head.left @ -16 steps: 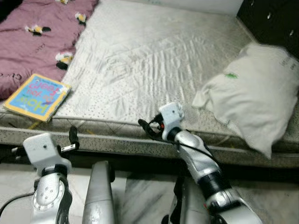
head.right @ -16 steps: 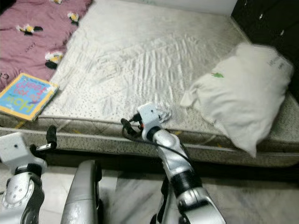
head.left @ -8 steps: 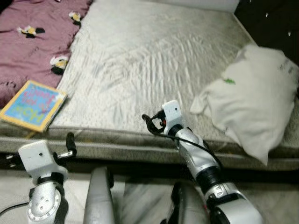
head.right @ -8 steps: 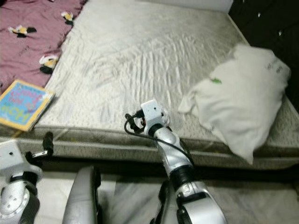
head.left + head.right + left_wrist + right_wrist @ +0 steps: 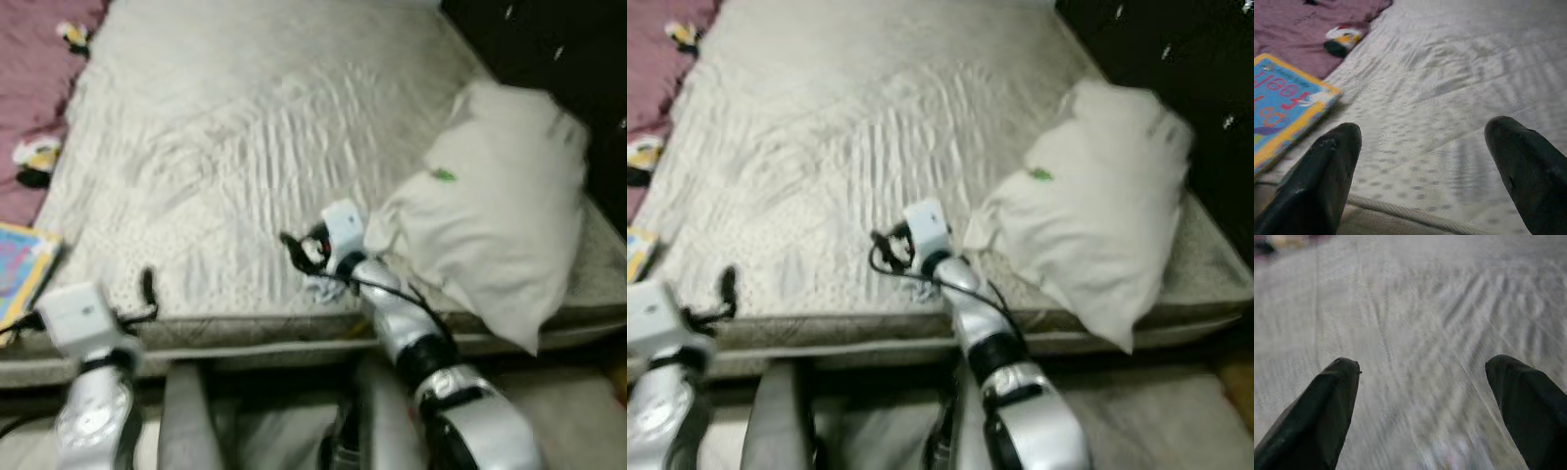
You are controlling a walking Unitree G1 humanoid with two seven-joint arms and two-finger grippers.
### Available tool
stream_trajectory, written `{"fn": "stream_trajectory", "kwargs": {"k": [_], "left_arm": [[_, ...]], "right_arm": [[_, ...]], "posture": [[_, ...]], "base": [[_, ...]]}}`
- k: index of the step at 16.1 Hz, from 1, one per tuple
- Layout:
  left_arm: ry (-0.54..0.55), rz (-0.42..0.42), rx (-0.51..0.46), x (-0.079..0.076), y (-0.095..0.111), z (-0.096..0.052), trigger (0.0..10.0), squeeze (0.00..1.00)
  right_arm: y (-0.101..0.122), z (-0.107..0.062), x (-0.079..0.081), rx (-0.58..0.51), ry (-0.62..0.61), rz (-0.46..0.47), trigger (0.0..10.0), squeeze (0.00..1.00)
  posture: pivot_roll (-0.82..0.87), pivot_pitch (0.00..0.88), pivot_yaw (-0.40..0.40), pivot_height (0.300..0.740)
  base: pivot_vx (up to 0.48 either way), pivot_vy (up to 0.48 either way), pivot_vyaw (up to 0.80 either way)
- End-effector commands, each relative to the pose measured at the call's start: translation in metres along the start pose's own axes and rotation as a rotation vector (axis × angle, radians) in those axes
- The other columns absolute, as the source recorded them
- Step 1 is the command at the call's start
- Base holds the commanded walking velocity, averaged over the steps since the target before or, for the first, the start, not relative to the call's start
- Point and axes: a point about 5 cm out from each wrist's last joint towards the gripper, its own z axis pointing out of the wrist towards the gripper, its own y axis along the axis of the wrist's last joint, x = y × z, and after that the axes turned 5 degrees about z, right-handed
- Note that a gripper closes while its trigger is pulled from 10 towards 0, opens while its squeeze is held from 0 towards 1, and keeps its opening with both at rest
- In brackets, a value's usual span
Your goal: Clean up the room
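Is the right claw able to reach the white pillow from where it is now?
Probably yes. The right claw is open above the bare mattress, and the white pillow lies just to its right, with nothing between them.

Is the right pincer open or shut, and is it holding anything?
Open and empty: its right wrist view shows both fingers spread wide, with bare mattress between them.

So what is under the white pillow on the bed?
The pillow lies on the pale quilted mattress, overhanging its front edge. Whatever might sit beneath it is covered. The right gripper is open over the mattress beside it.
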Motion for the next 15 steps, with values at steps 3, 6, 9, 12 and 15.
{"fn": "stream_trajectory", "kwargs": {"k": [3,6,9,12,15], "left_arm": [[0.035,0.026,0.068,0.007,-0.011,-0.011,10.0,0.0],[0.059,0.042,0.11,0.013,-0.015,-0.015,10.0,0.0],[0.057,0.061,0.124,0.015,-0.014,-0.02,10.0,0.0],[0.075,0.065,0.137,0.021,-0.012,-0.033,10.0,0.0],[0.076,0.058,0.153,0.019,-0.01,-0.046,10.0,0.0]], "right_arm": [[-0.024,-0.006,-0.007,0.124,0.022,-0.026,10.0,0.0],[-0.029,-0.002,-0.001,0.167,0.031,-0.066,10.0,0.0],[-0.03,0.004,0.009,0.182,0.038,-0.065,10.0,0.0],[-0.023,0.011,0.016,0.158,-0.006,-0.029,10.0,0.0],[-0.013,0.018,0.018,0.117,-0.061,-0.003,10.0,0.0]], "posture": [[0.15,0.061,-0.118,0.545],[0.19,0.067,-0.122,0.545],[0.21,0.089,-0.116,0.545],[0.23,0.13,-0.123,0.545],[0.23,0.189,-0.136,0.545]], "base": [[0.0,0.0,0.0],[0.0,0.0,0.0],[0.0,0.0,0.0],[0.0,0.0,0.0],[0.0,0.0,0.0]]}}
